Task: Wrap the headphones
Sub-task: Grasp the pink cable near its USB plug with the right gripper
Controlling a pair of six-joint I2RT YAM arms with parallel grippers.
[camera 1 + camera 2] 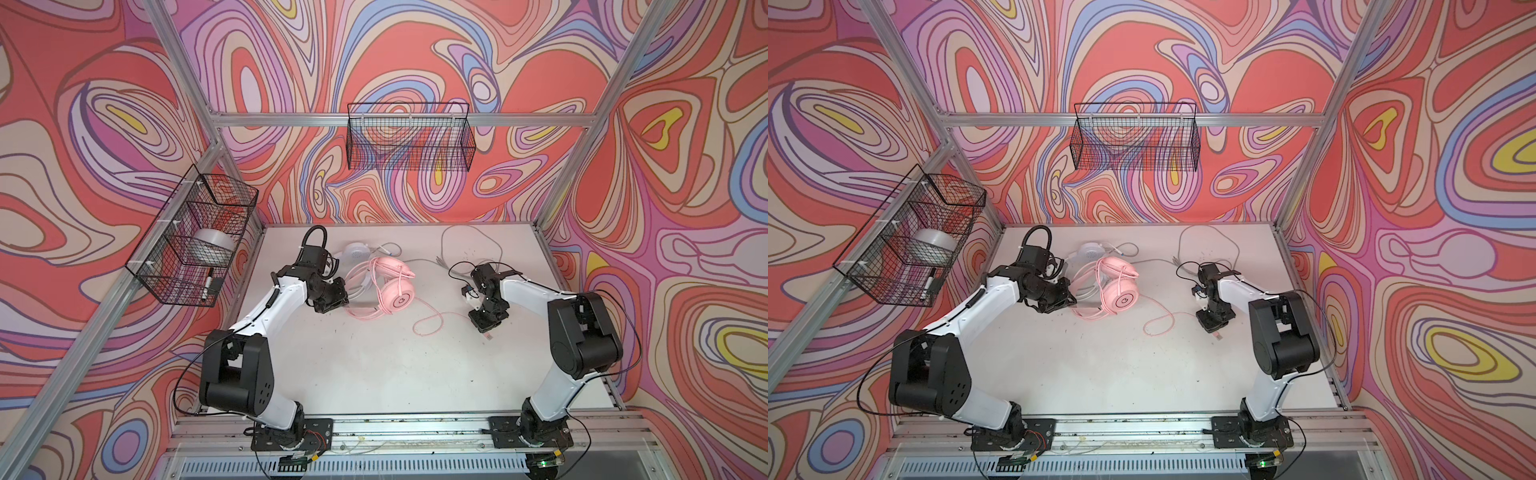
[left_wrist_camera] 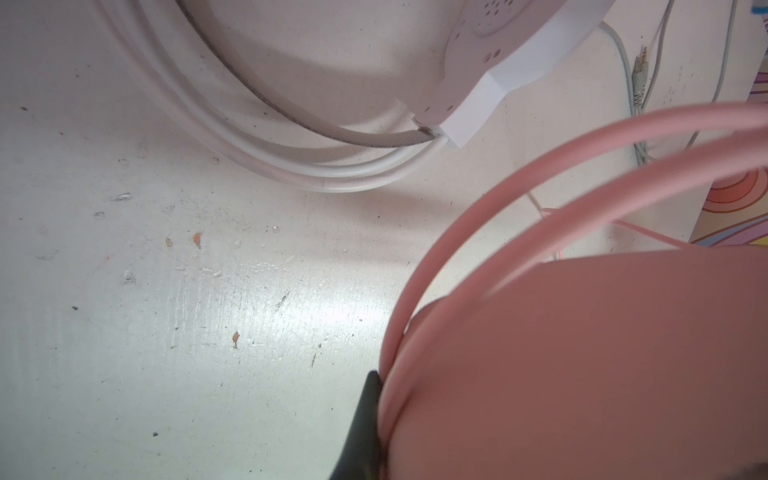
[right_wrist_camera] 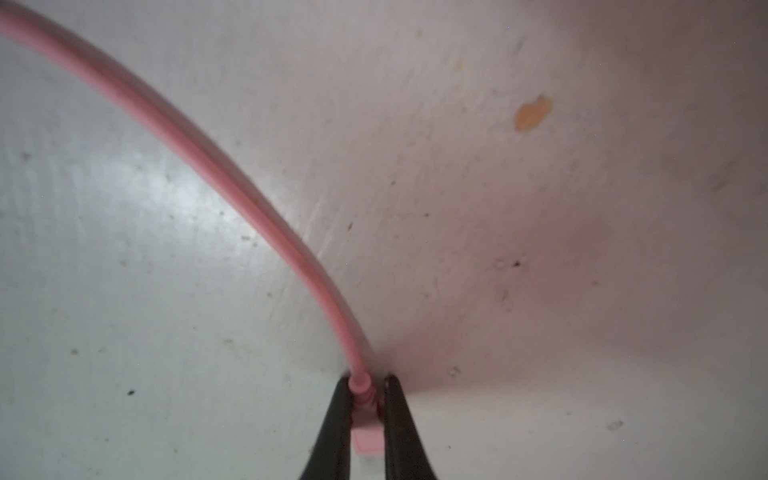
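The 2 headsets lie on the table (image 1: 374,374): the pink headset (image 1: 395,293) at frame centre in both top views, the white headset (image 1: 356,250) just above it (bands overlapping). The left gripper (image 1: 338,300) is clamped on the pink headset. The right gripper (image 3: 368,380), right of centre, pinches the pink plug (image 3: 366,432).

The left arm (image 1: 266,307) is bent at the elbow and extended to the left side of the pink headset (image 1: 397,297), where the left gripper (image 1: 337,303) is clamped on its band. The right arm (image 1: 536,286) is folded to the right of the pink headset, with the wrist pitched down and the right gripper (image 3: 368,399) pinched on the pink plug (image 3: 365,436).
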